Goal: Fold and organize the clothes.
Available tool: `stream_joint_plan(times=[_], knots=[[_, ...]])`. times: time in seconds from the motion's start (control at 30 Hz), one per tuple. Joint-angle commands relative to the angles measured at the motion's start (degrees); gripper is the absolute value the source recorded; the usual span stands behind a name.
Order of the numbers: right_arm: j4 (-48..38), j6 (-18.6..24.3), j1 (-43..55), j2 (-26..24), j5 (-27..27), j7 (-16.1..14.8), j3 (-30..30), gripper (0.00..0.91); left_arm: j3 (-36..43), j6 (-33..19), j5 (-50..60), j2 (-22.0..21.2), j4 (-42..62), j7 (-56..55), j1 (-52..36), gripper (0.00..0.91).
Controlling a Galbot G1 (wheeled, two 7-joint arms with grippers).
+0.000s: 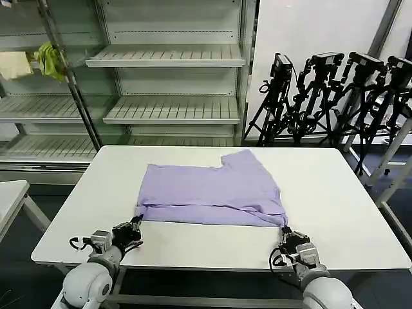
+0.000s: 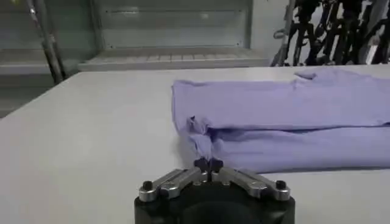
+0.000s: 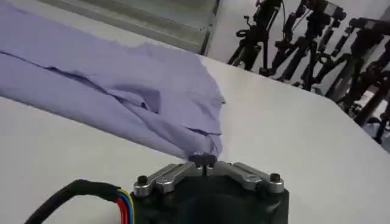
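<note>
Lavender T-shirt [image 1: 209, 192] lying mid-frame in head view on white table [image 1: 335, 212], folded once: front edge doubled into a thick band running across, back layer flat with one sleeve sticking up toward upper right. Plain side up, no print visible. Soft fabric, light wrinkles along the fold (small puckers at both front corners).

Left gripper [image 1: 135, 223] at lower left of head view, fingertips pressed together on the shirt's front-left corner. Left wrist view confirms: left gripper [image 2: 208, 164] closed tight, thin twist of cloth pinched between tips, shirt [image 2: 286, 119] spreading across the right half of the frame.

Right gripper [image 1: 284, 226] at lower right of head view, same story on the front-right corner. Right wrist view: right gripper [image 3: 203, 161] tips closed, corner of shirt [image 3: 122, 91] pulled to a point right at them.

Background: shelves [image 1: 170, 84] at top centre, tripods [image 1: 335, 96] upper right, yellow-green cloth [image 1: 50, 60] and cream cloth [image 1: 14, 64] upper left.
</note>
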Motion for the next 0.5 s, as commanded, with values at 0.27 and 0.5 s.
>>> stream_joint_plan(times=[0.27, 0.5], knots=[[7.36, -0.46, -8.47, -4.8, 1.42, 1.05, 1.68, 0.0, -3.15, 0.67, 0.48, 1.49, -6.6, -0.19, 10.98, 0.01], [11.21, -0.46, -15.59, -6.46, 0.74, 2.09, 4.25, 0.0, -4.84, 1.3, 1.99, 0.8, -10.83, -0.49, 16.71, 0.01]])
